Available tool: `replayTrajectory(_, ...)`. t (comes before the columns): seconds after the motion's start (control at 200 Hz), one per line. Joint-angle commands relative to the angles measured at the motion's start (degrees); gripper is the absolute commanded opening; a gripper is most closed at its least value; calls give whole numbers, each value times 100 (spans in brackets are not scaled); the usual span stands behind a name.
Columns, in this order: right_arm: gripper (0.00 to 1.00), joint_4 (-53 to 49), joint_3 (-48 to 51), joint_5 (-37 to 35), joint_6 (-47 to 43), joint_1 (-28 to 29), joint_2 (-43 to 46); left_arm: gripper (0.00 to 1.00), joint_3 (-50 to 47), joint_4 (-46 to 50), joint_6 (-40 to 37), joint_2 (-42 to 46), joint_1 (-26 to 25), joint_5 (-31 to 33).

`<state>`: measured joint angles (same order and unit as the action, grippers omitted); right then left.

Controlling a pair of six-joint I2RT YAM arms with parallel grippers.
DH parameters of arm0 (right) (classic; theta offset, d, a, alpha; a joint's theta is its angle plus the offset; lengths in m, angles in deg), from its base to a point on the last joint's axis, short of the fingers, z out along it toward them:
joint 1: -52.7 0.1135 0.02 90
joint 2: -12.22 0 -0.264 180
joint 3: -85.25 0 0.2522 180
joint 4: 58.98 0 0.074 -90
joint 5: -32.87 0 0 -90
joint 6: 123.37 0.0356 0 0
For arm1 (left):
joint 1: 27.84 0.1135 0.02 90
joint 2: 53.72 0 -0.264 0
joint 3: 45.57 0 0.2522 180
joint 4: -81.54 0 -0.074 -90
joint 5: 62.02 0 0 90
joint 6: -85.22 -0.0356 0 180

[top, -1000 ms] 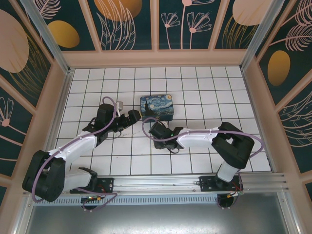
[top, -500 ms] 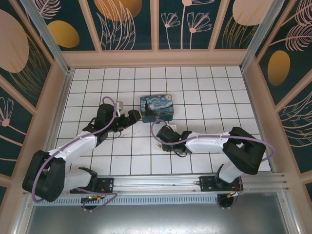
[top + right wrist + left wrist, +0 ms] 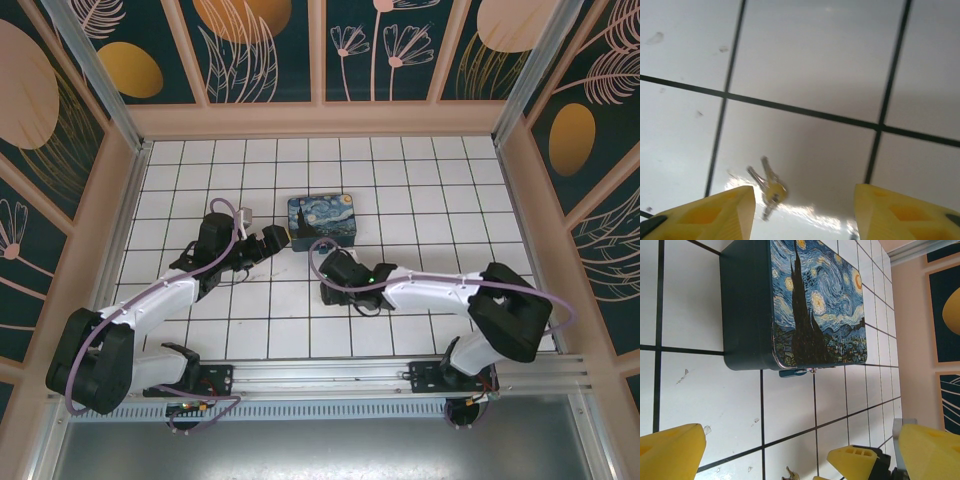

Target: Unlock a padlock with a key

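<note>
Left end effector [image 3: 802, 436] is released, yellow fingers [image 3: 671, 452] spread wide, nothing between them. It hovers low over the white tiled tabletop [image 3: 420, 180], aimed at the starry-night box [image 3: 815, 305].

The padlock [image 3: 796, 372] sits at the box's near bottom edge, touching it. Only a sliver of teal body and a bit of silvery metal peek out from under the lid overhang. Whether the shackle is shut cannot be told.

Right end effector [image 3: 804, 192] is also released, jaws apart, gripping nothing, and points down at a tile. The key [image 3: 769, 189] lies flat on that tile, just ahead of the fingertips and closer to the finger on the left of the right wrist view, touching neither. It is blurry and looks like two thin blades joined at a brassy head.

From the top view both wrists sit near the box's front side, left arm to its left, right arm just below it. The key lies apart from the padlock, not inserted.
</note>
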<state>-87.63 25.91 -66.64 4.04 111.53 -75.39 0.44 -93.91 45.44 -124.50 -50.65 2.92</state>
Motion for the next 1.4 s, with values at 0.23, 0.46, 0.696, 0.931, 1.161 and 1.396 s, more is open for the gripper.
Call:
replayTrajectory(0.23, 56, -185, -587, -77, -286, 28, -760, 99, 46, -90, -12, -6, 17, -54)
replayTrajectory(0.46, 54, -183, -560, -102, -278, 0, -907, 99, 36, -86, -35, 3, 24, -58)
replayTrajectory(0.696, 53, -130, -478, -56, -277, -60, -973, 99, 40, -82, -43, 3, 22, -51)
replayTrajectory(0.931, 52, -179, -390, -49, -278, -91, -1013, 99, 53, -85, -33, -2, 22, -43)
replayTrajectory(1.161, 51, -418, -359, -94, -393, -34, -1019, 99, 53, -93, -37, -14, 22, -43)
replayTrajectory(1.396, 51, -654, -317, -160, -471, 65, -1033, 99, 45, -97, -46, -14, 25, -41)
